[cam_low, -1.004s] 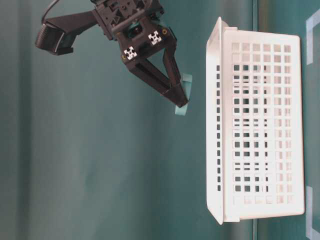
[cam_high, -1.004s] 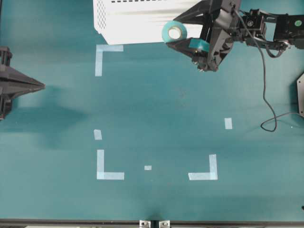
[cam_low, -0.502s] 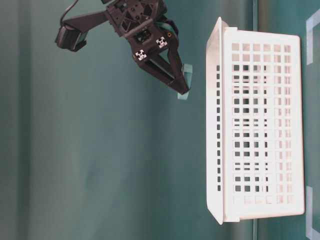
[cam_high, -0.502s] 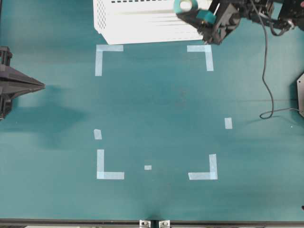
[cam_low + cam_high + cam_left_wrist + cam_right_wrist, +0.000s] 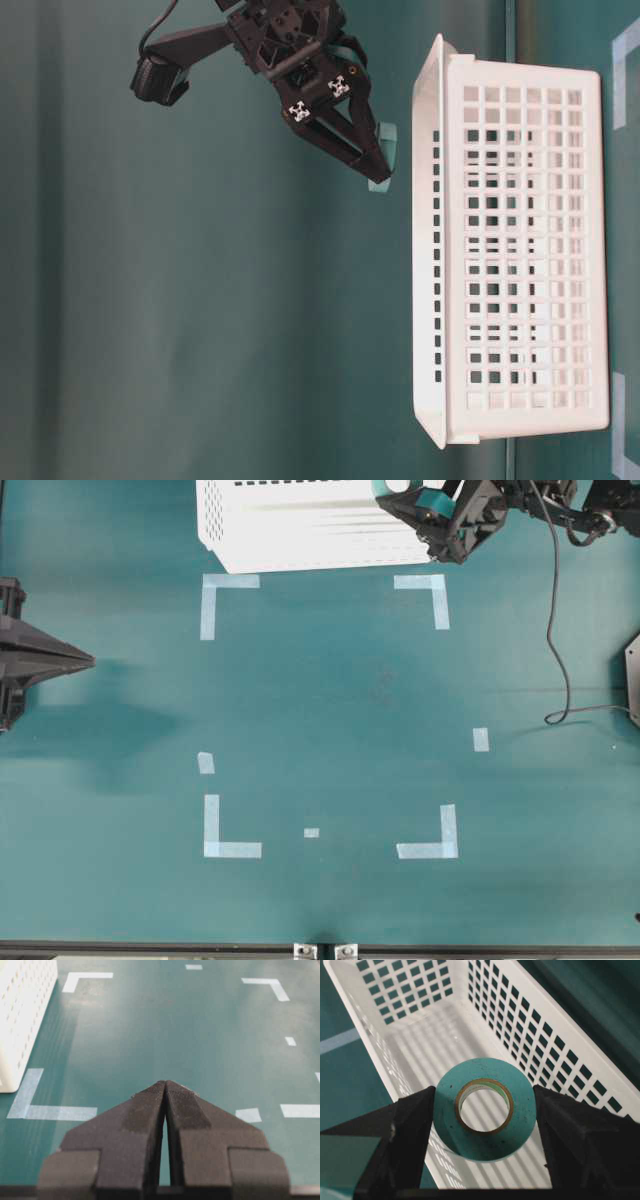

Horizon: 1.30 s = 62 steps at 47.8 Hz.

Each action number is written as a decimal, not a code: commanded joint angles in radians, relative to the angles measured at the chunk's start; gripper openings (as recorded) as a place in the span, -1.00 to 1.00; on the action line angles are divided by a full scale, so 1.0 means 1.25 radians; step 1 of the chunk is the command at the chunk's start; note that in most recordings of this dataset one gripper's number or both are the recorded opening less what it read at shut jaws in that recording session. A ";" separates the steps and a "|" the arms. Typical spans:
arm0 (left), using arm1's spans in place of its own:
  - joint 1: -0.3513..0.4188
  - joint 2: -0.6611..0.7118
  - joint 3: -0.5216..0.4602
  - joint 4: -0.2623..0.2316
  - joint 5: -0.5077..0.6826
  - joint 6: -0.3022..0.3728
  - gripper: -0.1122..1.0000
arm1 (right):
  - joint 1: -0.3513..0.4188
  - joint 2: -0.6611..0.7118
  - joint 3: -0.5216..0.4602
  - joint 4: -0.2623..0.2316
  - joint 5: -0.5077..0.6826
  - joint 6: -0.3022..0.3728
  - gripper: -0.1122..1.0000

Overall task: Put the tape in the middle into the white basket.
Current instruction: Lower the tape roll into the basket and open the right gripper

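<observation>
Gripping the teal tape roll (image 5: pixel 485 1109), tan-cored, the right gripper (image 5: pixel 485 1110) overhangs the white basket (image 5: pixel 560 1045); left gripper (image 5: pixel 165 1110) jaws closed.

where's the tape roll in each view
Overhead: tape at top edge, over the white basket, mostly cropped.
Table-level: seen edge-on beside the basket rim.
Left wrist: not in view.
Right wrist: centre, above basket floor.
Shared landmark: the basket.

Matt teal tape (image 5: pixel 485 1111) w/ cardboard core; glossy white plastic basket (image 5: pixel 560 1045); rough black foam-like gripper pads (image 5: pixel 145 1115).
</observation>
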 commanded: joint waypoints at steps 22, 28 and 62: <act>0.002 0.006 -0.010 0.000 -0.006 0.000 -0.99 | -0.012 -0.007 -0.007 -0.013 -0.021 -0.001 0.50; 0.002 0.007 -0.010 0.000 -0.006 0.000 -0.99 | -0.012 -0.009 -0.007 -0.013 -0.022 0.000 0.95; 0.002 0.006 -0.010 0.000 -0.006 0.000 -0.99 | 0.040 -0.034 -0.005 -0.015 -0.021 0.005 0.95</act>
